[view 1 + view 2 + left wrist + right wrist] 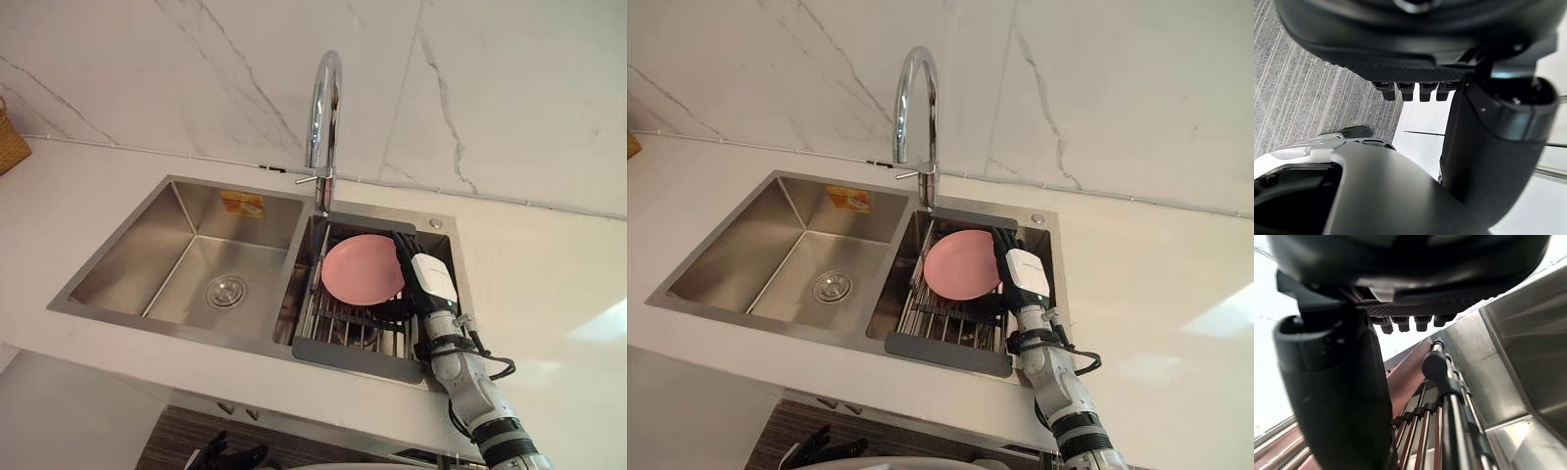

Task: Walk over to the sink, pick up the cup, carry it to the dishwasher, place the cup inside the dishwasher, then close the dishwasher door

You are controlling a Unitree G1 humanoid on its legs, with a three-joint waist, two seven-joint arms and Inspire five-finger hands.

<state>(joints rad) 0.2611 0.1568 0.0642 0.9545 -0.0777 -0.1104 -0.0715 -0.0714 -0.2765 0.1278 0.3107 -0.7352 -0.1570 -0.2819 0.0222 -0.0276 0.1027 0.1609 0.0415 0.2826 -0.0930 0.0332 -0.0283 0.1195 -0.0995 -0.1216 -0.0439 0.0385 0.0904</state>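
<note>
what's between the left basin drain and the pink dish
In the left eye view, the steel divider, then the dish rack's wire edge.

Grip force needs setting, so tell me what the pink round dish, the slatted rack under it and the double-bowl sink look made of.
Pink round dish: plastic or glazed ceramic; smooth, even pink leaves it open. Slatted rack under it: shiny metal rods in a dark, probably plastic frame. Double-bowl sink: brushed stainless steel, judging by its grey, softly streaked sheen.
</note>
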